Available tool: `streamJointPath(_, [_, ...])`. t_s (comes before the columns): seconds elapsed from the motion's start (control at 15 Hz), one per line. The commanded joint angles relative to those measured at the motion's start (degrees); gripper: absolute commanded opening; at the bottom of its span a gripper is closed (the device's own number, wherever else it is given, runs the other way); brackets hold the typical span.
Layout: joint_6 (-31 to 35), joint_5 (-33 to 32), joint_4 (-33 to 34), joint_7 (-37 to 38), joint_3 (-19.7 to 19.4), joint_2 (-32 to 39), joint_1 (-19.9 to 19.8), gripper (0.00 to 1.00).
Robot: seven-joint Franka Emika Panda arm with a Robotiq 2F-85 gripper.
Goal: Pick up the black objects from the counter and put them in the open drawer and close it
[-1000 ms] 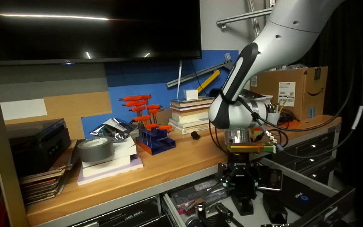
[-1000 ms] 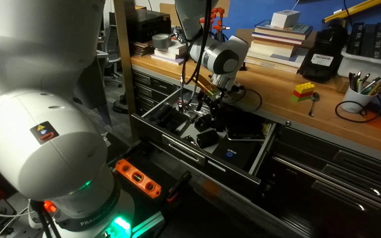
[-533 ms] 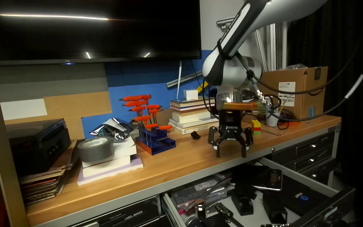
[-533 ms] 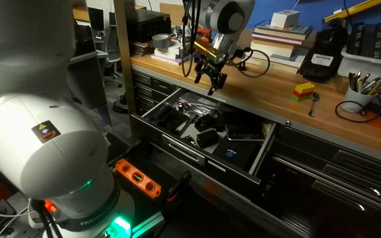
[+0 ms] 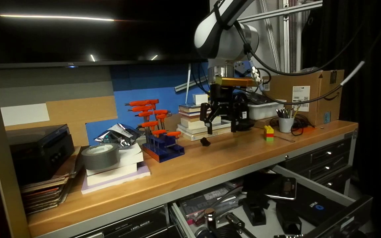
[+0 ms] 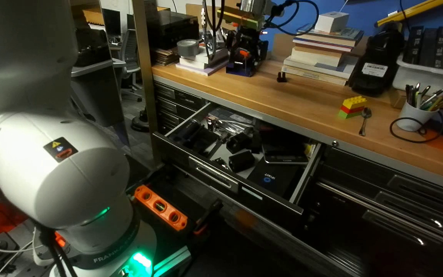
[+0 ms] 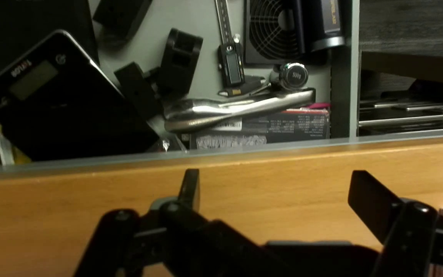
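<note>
Wooden counter (image 5: 236, 152) stretches beneath a dark screen (image 5: 94, 36) and a wall (image 5: 144, 79) of blue, grey and tan patches. My gripper (image 5: 221, 128) hangs above it, clear of the wood, its two fingers (image 7: 373, 206) spread wide apart. By clock hours taken from my fingertips in an exterior view, the drawer (image 5: 316, 186) stands open at five o'clock, with two black blocks (image 5: 254, 211) lying inside, a gap between them. My wrist view puts those toward eleven, a digital scale (image 7: 48, 80) at ten and a caliper (image 7: 232, 67) between eleven and twelve. Up on the counter, in that same exterior view, a small black piece (image 5: 205, 141) sits between seven and eight, just beside the book stack (image 5: 193, 123); toy bricks (image 5: 269, 134) stand at three, orange-handled hex keys (image 5: 146, 114) at nine.
</note>
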Motion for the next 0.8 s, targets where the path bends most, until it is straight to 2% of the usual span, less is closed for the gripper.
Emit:
streamJointPath(0.0, [3.95,-1.71,6.35,-2.31,0.9,4.38,1.26,1.0])
streamJointPath(0.27, [5.96,-1.32,13.77,-4.21,1.87,11.44,2.23,1.0])
streamJointPath(0.4, [7.64,-2.03,17.75,-2.87,1.73,15.23,3.05,1.0])
streamJointPath(0.53, [10.39,-4.68,21.44,0.16,0.39,18.91,4.49,1.0])
streamJointPath(0.73, [15.47,-9.88,26.89,8.68,-3.18,24.3,6.93,1.0])
